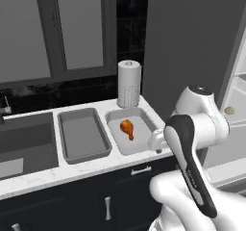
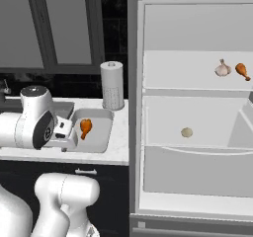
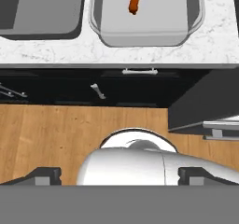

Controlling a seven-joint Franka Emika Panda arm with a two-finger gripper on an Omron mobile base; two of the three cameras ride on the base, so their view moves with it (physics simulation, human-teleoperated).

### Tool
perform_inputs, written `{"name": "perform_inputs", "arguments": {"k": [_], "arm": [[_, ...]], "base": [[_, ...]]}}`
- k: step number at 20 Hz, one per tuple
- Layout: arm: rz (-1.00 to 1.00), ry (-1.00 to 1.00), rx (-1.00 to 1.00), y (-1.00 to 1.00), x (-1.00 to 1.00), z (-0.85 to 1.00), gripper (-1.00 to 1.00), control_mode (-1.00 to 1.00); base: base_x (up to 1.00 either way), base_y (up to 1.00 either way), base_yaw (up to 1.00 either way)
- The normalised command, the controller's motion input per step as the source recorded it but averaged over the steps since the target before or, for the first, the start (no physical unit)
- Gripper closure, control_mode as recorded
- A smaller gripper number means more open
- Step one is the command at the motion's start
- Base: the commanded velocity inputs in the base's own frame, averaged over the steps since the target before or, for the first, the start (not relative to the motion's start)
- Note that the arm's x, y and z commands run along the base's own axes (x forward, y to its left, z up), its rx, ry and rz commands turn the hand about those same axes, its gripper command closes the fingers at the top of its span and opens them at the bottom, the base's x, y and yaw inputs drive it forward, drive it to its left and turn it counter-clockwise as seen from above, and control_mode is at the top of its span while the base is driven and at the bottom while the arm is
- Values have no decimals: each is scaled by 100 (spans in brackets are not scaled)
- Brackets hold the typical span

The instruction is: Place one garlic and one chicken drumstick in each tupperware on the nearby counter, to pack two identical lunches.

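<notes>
White arm folded low, open claw above wooden floor.

The left shallow grey rectangular tupperware tray lies open from above. A tall white paper-towel roll stands just behind the right tray.

A dark sink is sunk into the left end of the counter, whose top is white marbled stone. Below it run navy cabinet fronts with silver bar handles. A roll of paper towels stands upright at the counter's back edge, against a black tiled wall. Grey-paned windows sit above the sink. To the right an open fridge shows pale shelves. The floor is warm wooden planking
</notes>
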Motion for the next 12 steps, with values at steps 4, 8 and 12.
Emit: {"name": "perform_inputs", "arguments": {"k": [4,8,12], "arm": [[0,0,0,0,0,0,-100,-100],[0,0,0,0,-7,0,-100,100],[0,0,0,0,0,0,-100,100]], "base": [[0,0,0],[-46,-25,-8],[-95,-64,-24]]}}
